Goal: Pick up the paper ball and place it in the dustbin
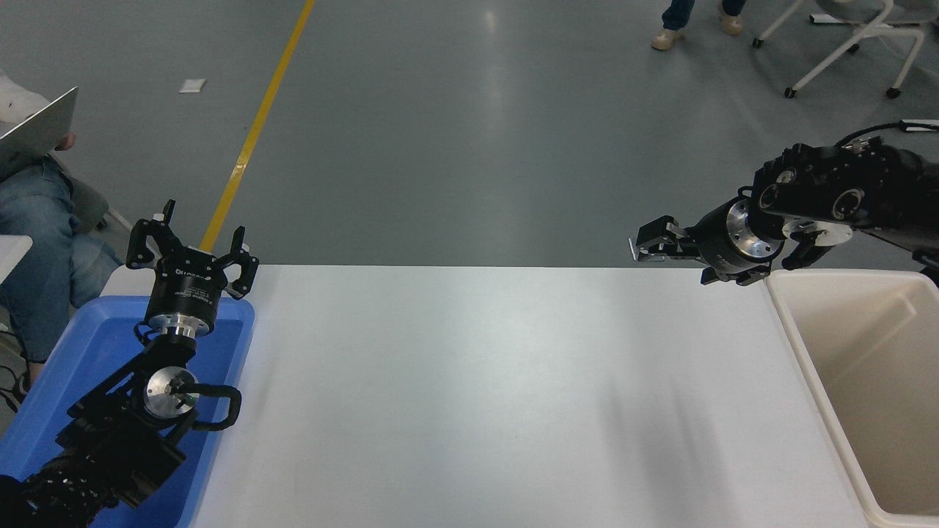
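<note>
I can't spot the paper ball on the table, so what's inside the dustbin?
Only bare cream walls of the dustbin show; no paper ball is visible. Its floor and near corner run past the picture's edge, so a ball could lie there unseen.
</note>
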